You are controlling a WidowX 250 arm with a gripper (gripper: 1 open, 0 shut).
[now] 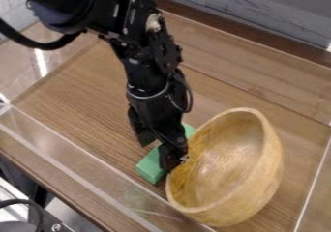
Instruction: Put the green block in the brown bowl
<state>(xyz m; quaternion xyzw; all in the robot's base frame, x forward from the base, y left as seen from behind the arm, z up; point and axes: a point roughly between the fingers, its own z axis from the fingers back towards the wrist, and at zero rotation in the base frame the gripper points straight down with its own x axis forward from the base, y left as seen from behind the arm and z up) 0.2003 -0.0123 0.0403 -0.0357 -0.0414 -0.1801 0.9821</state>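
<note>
The green block (157, 165) lies flat on the wooden table, right against the left side of the brown bowl (239, 168). The bowl is tipped up on its edge, its opening turned toward the arm. My gripper (158, 144) reaches straight down from the black arm, open, with its fingers straddling the block and low over it. One finger (175, 151) is at the bowl's left rim. Most of the block is hidden behind the fingers; only its near end and a sliver at the far side show.
The wooden table (77, 91) is bounded by a clear plastic wall (72, 154) along the front and left. A grey panel (265, 9) stands at the back. The bowl sits near the front right corner.
</note>
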